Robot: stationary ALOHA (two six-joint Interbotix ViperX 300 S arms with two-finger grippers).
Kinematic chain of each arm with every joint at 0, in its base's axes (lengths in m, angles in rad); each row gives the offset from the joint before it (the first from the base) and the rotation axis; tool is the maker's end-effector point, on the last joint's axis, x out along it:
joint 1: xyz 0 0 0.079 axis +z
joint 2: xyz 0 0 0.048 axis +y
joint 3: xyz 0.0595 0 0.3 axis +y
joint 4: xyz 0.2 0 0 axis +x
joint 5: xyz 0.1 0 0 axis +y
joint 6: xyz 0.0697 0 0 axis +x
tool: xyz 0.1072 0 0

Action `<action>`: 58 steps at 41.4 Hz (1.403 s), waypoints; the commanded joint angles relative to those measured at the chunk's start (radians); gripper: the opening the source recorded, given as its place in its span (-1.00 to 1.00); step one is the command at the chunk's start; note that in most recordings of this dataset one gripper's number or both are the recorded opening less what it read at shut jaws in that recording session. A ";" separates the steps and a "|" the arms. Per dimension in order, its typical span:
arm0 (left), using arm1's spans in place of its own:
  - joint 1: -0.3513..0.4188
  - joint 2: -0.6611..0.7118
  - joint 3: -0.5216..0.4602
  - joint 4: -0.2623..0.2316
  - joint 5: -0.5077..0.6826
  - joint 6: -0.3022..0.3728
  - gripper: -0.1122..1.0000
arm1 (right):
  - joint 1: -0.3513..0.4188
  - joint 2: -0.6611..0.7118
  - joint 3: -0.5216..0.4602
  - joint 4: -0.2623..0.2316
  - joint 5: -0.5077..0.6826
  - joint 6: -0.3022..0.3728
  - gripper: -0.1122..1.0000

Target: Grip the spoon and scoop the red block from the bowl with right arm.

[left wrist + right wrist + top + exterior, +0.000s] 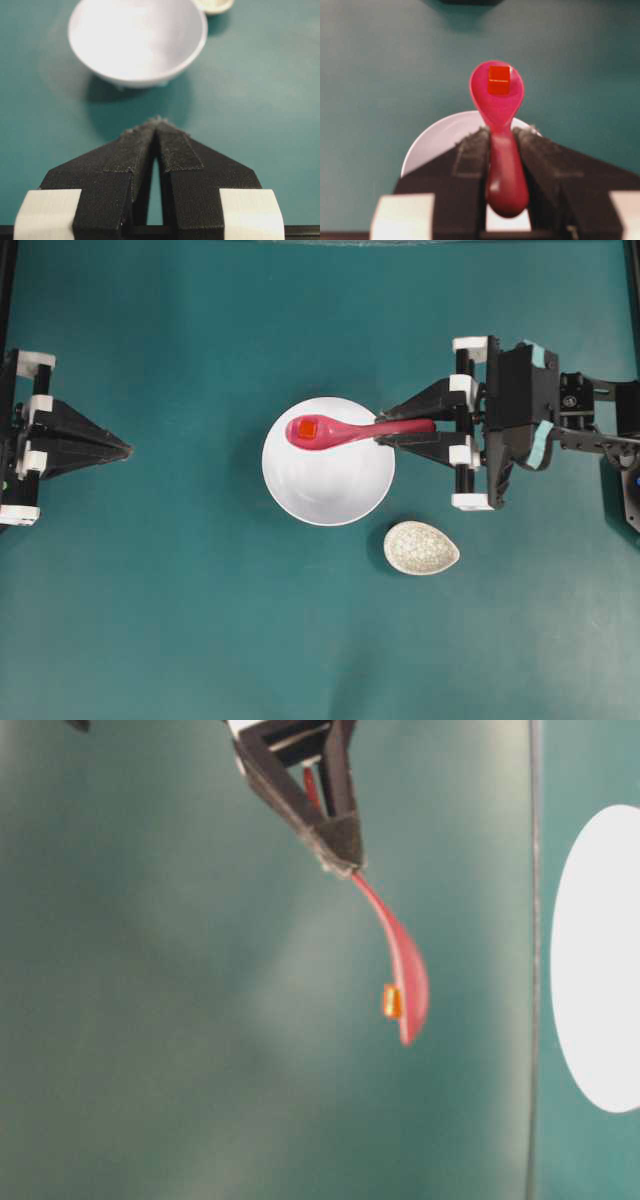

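a teal tabletop (180, 620) fills every view. the right gripper (385, 428) clamps the handle of the glossy pink spoon (345, 431), whose end shows between its fingers. the tiny red block (307, 429) sits in its scoop, above the white bowl (330, 490). the left gripper (158, 122) rests closed, holding nothing.

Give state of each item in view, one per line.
spoon: clamped by its handle, lifted above the bowl
red block: sitting in the spoon's scoop
bowl: upright on the table, nothing in it
speckled dish: upright, empty
right gripper: shut on the spoon
left gripper: shut, empty
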 commanded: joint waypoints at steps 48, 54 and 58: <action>-0.003 0.003 -0.021 0.003 -0.011 -0.003 -0.79 | 0.015 -0.058 0.006 0.038 -0.006 0.051 -0.36; -0.003 0.003 -0.021 0.002 -0.015 -0.003 -0.79 | 0.015 -0.058 0.005 0.038 -0.005 0.051 -0.36; -0.003 0.003 -0.021 0.002 -0.020 -0.003 -0.79 | 0.015 -0.058 0.005 0.038 -0.005 0.051 -0.36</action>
